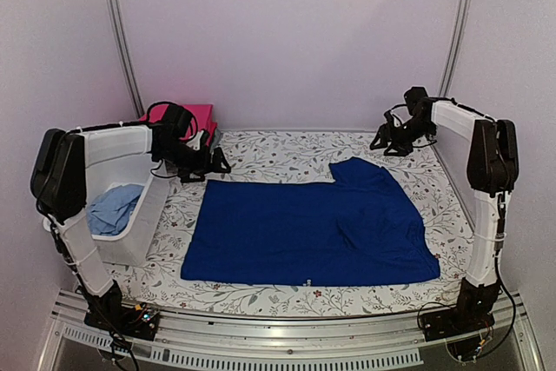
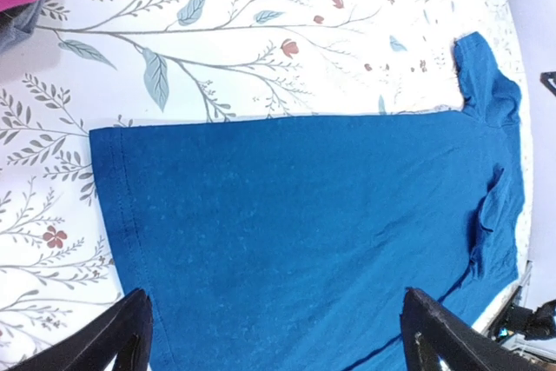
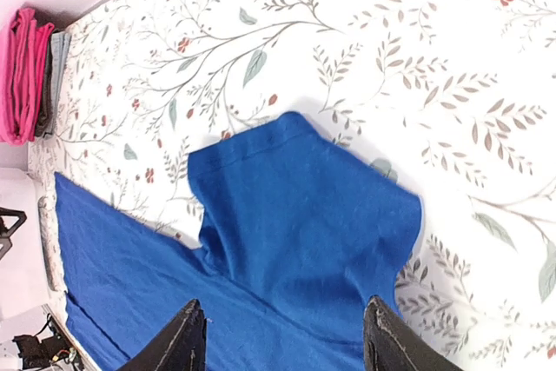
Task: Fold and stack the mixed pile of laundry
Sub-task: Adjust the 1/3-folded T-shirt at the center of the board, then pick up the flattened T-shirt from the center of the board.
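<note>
royal-blue garment (image 1: 304, 232): spread flat, centre | pink-red garment (image 1: 195, 115): folded, far left | pale-blue shirt (image 1: 113, 208): crumpled in basket (image 1: 152, 206)

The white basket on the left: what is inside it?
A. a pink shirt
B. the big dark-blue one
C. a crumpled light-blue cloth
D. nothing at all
C: a crumpled pale-blue cloth lies inside the white basket. The pink folded clothes sit outside, behind it, and the dark-blue garment is spread flat on the table.
</note>
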{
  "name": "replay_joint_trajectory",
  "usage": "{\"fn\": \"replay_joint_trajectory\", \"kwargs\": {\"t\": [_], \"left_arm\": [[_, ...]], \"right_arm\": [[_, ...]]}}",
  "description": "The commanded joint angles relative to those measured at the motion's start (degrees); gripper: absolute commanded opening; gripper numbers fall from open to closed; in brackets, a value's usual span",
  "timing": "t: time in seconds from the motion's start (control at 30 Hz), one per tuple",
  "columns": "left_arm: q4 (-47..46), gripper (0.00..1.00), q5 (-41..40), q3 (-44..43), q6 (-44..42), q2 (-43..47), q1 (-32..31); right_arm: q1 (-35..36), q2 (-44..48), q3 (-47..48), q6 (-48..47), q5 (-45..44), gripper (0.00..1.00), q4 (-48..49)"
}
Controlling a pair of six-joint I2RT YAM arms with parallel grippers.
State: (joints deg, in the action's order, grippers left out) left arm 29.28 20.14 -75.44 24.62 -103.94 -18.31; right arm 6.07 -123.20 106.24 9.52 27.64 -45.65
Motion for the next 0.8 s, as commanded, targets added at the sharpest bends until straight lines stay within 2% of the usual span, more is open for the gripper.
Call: {"fn": "replay_joint_trajectory", "kwargs": {"t": [0.0,0.3,0.47,0.53,0.67,0.77], "left_arm": [[-0.5,0.99,0.5,-1.8,-0.1,-1.5,0.3],[-0.3,0.99,0.4,-1.6,0.0,-2.3,1.5],[-0.2,0.99,0.4,-1.6,0.0,-2.6,2.0],[-0.1,0.99,0.5,-1.8,0.0,-2.7,2.3],[-0.3,0.99,0.6,-2.1,0.1,-3.4,2.7],[-0.2,0.99,0.6,-2.3,0.2,-4.2,2.9]], "right_arm": [[0.8,-7.6,7.4,-0.9,-2.5,0.6,-0.9],[4.0,-16.8,14.4,-6.5,-16.0,0.6,-3.9],[6.7,-19.8,14.7,-8.9,-20.8,0.55,-4.6],[7.7,-20.9,15.1,-8.9,-22.1,0.48,-4.5],[9.3,-25.1,19.9,-10.4,-23.7,0.23,-4.0],[9.6,-28.6,25.4,-9.8,-22.7,0.16,-3.4]]}}
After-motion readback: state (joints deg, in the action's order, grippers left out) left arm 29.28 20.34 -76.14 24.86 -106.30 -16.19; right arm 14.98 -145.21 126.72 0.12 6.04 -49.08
